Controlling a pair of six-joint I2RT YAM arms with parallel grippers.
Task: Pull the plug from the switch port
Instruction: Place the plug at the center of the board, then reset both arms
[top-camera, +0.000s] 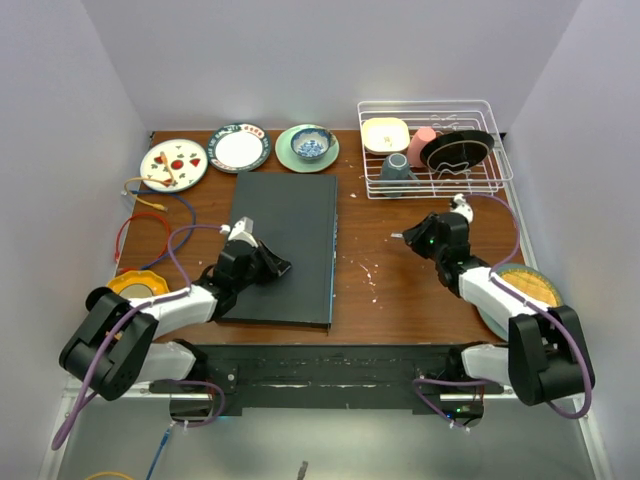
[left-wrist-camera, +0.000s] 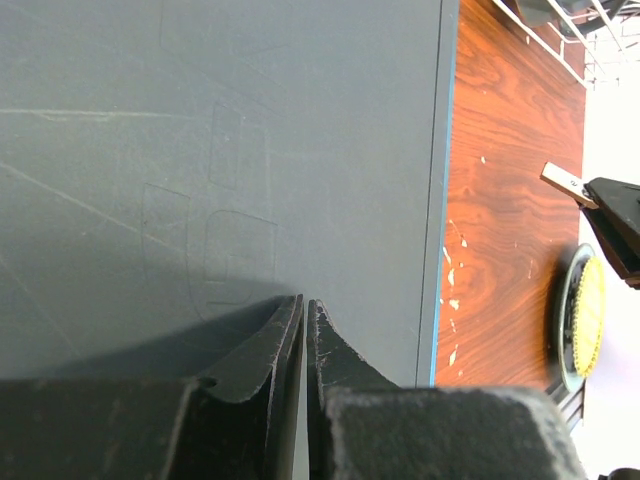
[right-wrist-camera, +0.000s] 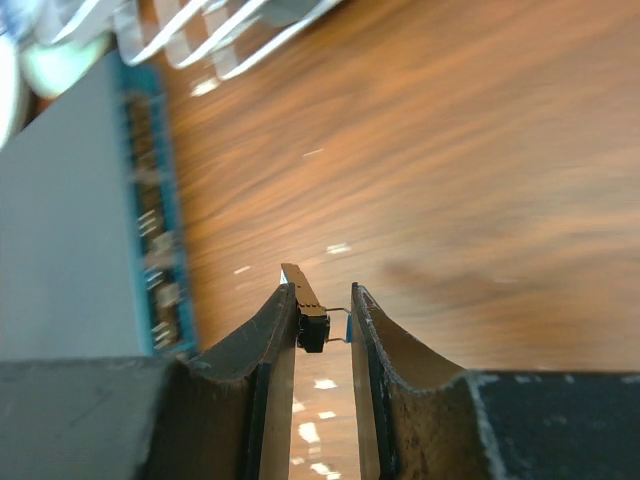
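Plug sits clamped in the right gripper, apart from the centre-left switch, over which the left gripper has its jaws together.

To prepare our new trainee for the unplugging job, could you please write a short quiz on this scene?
1. True or false: the right pincer holds the plug clear of the switch.
2. Fill in: the dish rack stands at the table's far ____ corner.
3. What is above the switch's top? A) the dish rack B) the left pincer C) the right pincer

Key: 1 true; 2 right; 3 B.
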